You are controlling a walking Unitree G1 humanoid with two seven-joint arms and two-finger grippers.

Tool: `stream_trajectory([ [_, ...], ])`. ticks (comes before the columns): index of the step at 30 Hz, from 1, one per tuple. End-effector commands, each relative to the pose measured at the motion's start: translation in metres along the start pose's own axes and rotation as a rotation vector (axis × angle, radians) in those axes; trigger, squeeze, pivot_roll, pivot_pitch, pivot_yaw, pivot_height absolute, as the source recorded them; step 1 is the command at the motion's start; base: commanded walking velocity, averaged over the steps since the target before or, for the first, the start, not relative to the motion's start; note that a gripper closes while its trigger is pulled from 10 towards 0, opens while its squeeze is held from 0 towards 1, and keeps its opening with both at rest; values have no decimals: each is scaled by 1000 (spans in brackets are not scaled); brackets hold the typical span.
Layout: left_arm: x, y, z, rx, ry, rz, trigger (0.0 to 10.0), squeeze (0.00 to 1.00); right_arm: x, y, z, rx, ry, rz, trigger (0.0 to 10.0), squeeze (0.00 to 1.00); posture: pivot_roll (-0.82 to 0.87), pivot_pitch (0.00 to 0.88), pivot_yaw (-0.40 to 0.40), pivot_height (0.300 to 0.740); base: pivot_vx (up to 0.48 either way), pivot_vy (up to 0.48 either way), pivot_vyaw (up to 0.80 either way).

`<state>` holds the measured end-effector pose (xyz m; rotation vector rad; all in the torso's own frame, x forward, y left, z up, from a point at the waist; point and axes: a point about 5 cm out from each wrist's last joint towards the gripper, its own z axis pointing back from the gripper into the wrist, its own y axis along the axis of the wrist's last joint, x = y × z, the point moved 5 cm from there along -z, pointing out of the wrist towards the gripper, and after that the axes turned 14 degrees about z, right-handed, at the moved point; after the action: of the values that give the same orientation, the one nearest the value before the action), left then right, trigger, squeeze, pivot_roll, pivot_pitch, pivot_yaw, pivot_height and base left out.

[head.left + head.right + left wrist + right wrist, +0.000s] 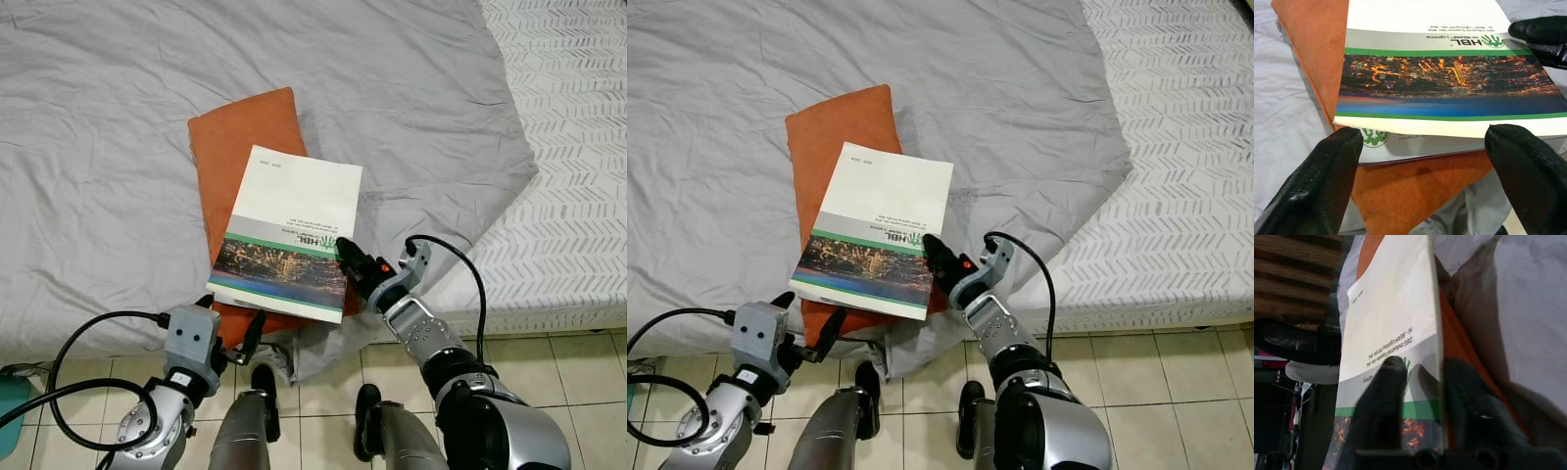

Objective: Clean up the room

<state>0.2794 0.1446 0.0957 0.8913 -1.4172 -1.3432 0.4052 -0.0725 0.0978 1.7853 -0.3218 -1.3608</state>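
Now my right tool [345, 257] pinches the thin, bendy booklet [290, 233] at its 4 o'clock edge, left tool [233, 338] open by the near edge.

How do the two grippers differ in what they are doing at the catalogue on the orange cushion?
The right gripper is shut on the catalogue, pinching its right edge; the left gripper is open, fingers spread before the near edge, holding nothing. The right reaches over the bed; the left sits higher, by the orange cushion. Both point at the catalogue.

Grey sheet [118, 147] lies open around the book [289, 230] — right tool [345, 257] clamps its edge.
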Motion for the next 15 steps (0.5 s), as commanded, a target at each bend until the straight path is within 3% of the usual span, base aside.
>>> stream_trajectory([
  [1,-1,-13,5,-42,11,-2,10000,0,1,1,1,5,-3,6,0,0,206,431,-1,740,0,0,0],
  [10,-1,-16,2,-40,19,-8,10000,0,8,17,5,36,-30,221,0,0,186,416,-17,740,0,0,0],
  [12,-2,-19,-1,-42,25,-9,10000,0,9,27,7,60,-57,405,0,0,170,391,-26,740,0,0,0],
  [15,-2,-23,-5,-45,30,-11,10000,0,9,30,8,78,-77,481,0,0,160,369,-32,740,0,0,0],
])
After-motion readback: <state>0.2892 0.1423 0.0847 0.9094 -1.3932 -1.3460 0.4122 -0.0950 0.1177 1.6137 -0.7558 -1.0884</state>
